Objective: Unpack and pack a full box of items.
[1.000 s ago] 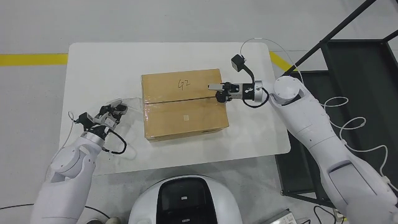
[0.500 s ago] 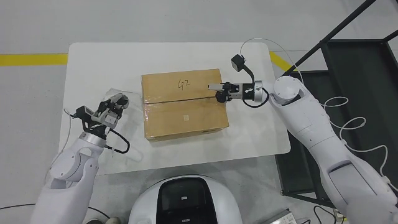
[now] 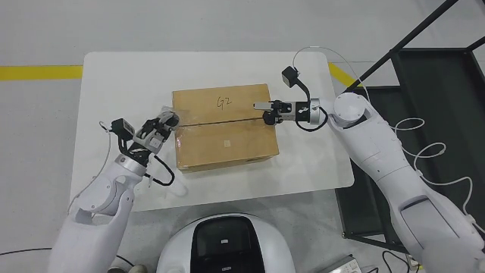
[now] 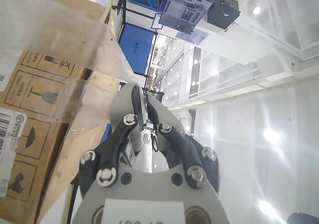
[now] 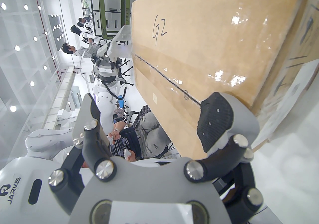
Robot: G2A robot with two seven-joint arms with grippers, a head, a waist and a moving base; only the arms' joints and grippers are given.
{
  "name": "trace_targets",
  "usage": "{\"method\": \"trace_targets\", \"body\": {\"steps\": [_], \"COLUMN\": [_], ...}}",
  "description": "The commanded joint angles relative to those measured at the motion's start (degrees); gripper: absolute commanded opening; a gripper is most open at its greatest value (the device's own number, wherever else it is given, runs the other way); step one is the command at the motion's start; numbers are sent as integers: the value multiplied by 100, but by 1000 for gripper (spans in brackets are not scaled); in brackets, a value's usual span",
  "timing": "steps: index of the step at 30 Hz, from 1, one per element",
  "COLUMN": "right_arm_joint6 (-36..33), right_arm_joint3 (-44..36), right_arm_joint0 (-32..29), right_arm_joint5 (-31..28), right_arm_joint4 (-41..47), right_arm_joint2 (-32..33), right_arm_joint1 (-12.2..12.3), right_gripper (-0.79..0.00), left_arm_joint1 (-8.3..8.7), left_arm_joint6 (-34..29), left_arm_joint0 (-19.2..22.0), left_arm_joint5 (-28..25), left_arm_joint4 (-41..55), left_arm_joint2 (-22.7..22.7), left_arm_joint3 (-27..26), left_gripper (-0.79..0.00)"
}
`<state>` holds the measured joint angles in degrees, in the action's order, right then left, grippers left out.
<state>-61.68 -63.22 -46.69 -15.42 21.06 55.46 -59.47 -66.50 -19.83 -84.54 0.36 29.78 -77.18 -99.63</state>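
A closed cardboard box [image 3: 225,125], marked by hand on its lid, sits mid-table with a taped centre seam. My left gripper [image 3: 161,123] is at the box's left side, shut on a strip of clear tape [image 4: 62,35] that stretches from its fingertips [image 4: 136,100] to the box [image 4: 37,110]. My right gripper [image 3: 263,112] is open at the right end of the seam. One padded finger [image 5: 216,120] rests at the top edge of the box [image 5: 211,35], the other finger [image 5: 89,110] stands clear of it. The left gripper [image 5: 109,57] shows beyond the box's far end.
The white table [image 3: 121,83] has bare surface around the box on all sides. A black metal rack [image 3: 432,83] stands just off the table's right edge. A yellow floor line [image 3: 38,72] runs behind the table's left side.
My left gripper has moved right from the table's left part to the box's left side and has shut on the tape strip. The right arm and the box have not moved.
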Motion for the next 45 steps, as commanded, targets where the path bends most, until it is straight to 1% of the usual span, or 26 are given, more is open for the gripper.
{"method": "trace_targets", "body": {"steps": [1,3,5,9,13,18,24,27,29,31,34,36,37,38,39,40,41,45], "right_arm_joint6": [0,0,0,0,0,0,0,0,0,0,0,0,0,0,0,0,0,0], "right_arm_joint3": [0,0,0,0,0,0,0,0,0,0,0,0,0,0,0,0,0,0], "right_arm_joint0": [0,0,0,0,0,0,0,0,0,0,0,0,0,0,0,0,0,0], "right_arm_joint5": [0,0,0,0,0,0,0,0,0,0,0,0,0,0,0,0,0,0], "right_arm_joint4": [0,0,0,0,0,0,0,0,0,0,0,0,0,0,0,0,0,0], "right_arm_joint2": [0,0,0,0,0,0,0,0,0,0,0,0,0,0,0,0,0,0], "right_arm_joint1": [0,0,0,0,0,0,0,0,0,0,0,0,0,0,0,0,0,0], "right_gripper": [0,0,0,0,0,0,0,0,0,0,0,0,0,0,0,0,0,0], "left_arm_joint1": [-4,-9,-15,-38,-60,-88,-111,-126,-136,-143,-148,-150,-152,-154,-157,-160,-163,-173], "left_arm_joint6": [-4,-2,37,69,96,104,189,281,275,243,194,173,169,168,166,165,162,78], "left_arm_joint0": [24,54,104,242,380,517,554,582,596,591,577,574,576,581,588,596,608,635], "left_arm_joint5": [12,39,52,129,182,279,254,192,156,108,49,32,25,26,30,28,18,-84], "left_arm_joint4": [-190,-372,-600,-863,-1180,-1577,-2029,-2200,-2286,-2359,-2452,-2516,-2545,-2574,-2604,-2628,-2666,-2793], "left_arm_joint2": [72,152,234,408,588,818,1010,1074,1127,1176,1211,1220,1226,1233,1241,1250,1262,1324], "left_arm_joint3": [-22,-29,-11,90,173,238,273,328,363,375,372,372,373,377,383,387,386,351], "left_gripper": [-751,-754,-730,-717,-782,-785,-785,-659,-616,-597,-616,-597,-579,-536,-477,-388,0,0]}}
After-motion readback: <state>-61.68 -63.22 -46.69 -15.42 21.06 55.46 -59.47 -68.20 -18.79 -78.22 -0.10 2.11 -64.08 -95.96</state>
